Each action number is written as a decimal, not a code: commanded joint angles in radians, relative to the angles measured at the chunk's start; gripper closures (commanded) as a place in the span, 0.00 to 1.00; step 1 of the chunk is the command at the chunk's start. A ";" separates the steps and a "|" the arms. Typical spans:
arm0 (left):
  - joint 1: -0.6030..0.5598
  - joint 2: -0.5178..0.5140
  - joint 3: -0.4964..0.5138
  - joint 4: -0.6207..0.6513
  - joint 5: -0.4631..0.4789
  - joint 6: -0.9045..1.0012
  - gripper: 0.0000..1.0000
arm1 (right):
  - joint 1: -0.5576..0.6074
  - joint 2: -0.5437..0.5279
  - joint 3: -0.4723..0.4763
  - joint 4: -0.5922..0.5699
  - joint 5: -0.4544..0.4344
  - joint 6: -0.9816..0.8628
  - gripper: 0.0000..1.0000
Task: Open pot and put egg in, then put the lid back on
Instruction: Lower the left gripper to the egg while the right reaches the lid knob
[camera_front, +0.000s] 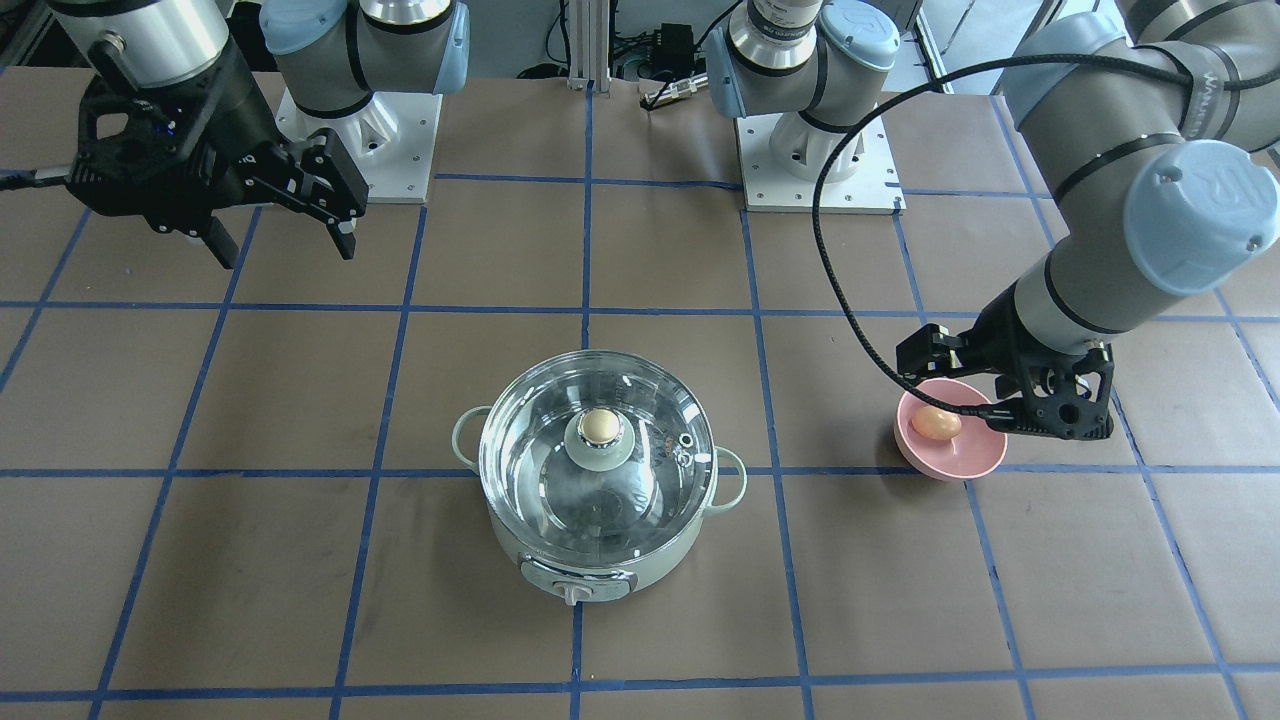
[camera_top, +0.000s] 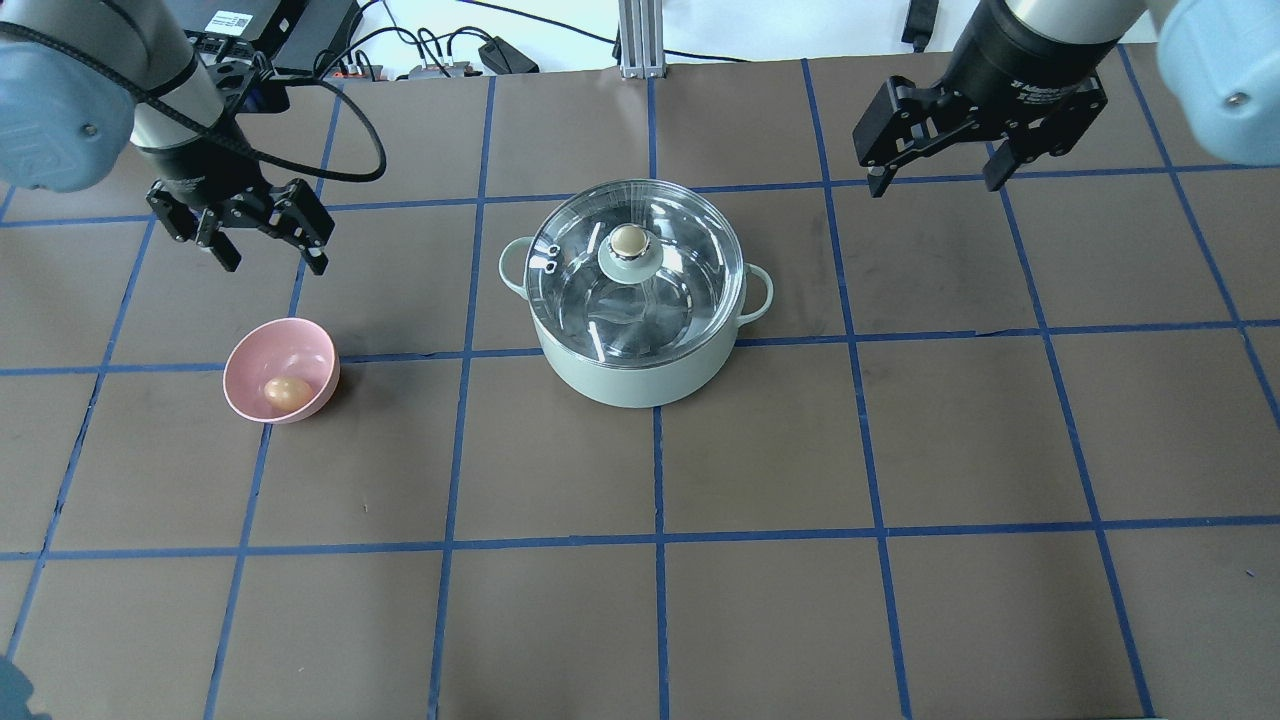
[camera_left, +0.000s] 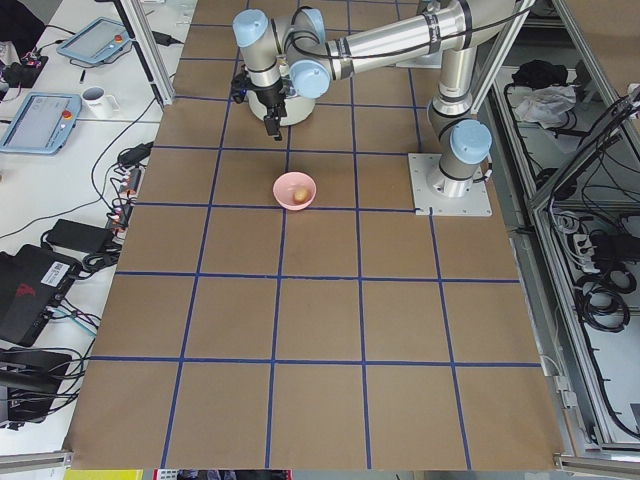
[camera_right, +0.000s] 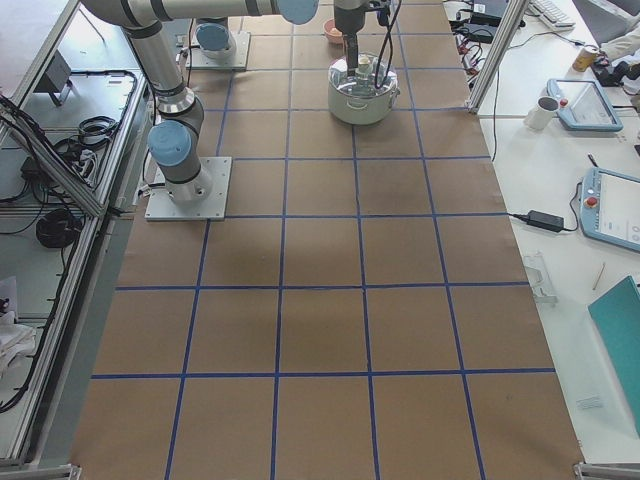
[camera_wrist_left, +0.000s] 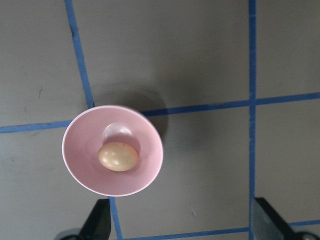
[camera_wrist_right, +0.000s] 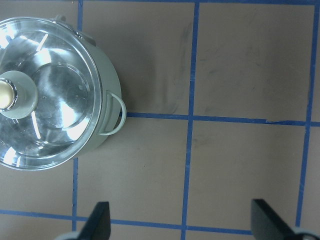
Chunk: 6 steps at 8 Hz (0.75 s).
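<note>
The mint-green pot (camera_top: 640, 375) stands at the table's middle with the glass lid (camera_top: 685, 275) on it, beige knob upright. The egg (camera_top: 285, 391) lies in a pink bowl (camera_top: 248, 365) to the pot's left in the overhead view. My left gripper (camera_top: 272, 262) is open and empty, hovering just behind the bowl; its wrist view shows the egg (camera_wrist_left: 118, 156) below and ahead of its fingertips (camera_wrist_left: 100, 222). My right gripper (camera_top: 937, 185) is open and empty, up high behind and to the right of the pot; its wrist view shows the pot (camera_wrist_right: 107, 95) at the left.
The table is brown with blue tape grid lines. Both arm bases (camera_front: 815, 150) stand at the robot's edge. The left arm's black cable (camera_front: 830, 270) loops over the table near the bowl (camera_front: 960, 465).
</note>
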 joint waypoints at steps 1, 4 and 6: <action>0.110 -0.052 -0.099 0.091 0.042 0.090 0.00 | 0.067 0.096 -0.007 -0.125 -0.010 0.036 0.00; 0.135 -0.119 -0.136 0.159 0.061 0.153 0.00 | 0.199 0.214 -0.004 -0.298 0.005 0.256 0.00; 0.135 -0.182 -0.150 0.180 0.084 0.152 0.00 | 0.266 0.291 -0.004 -0.356 0.002 0.400 0.00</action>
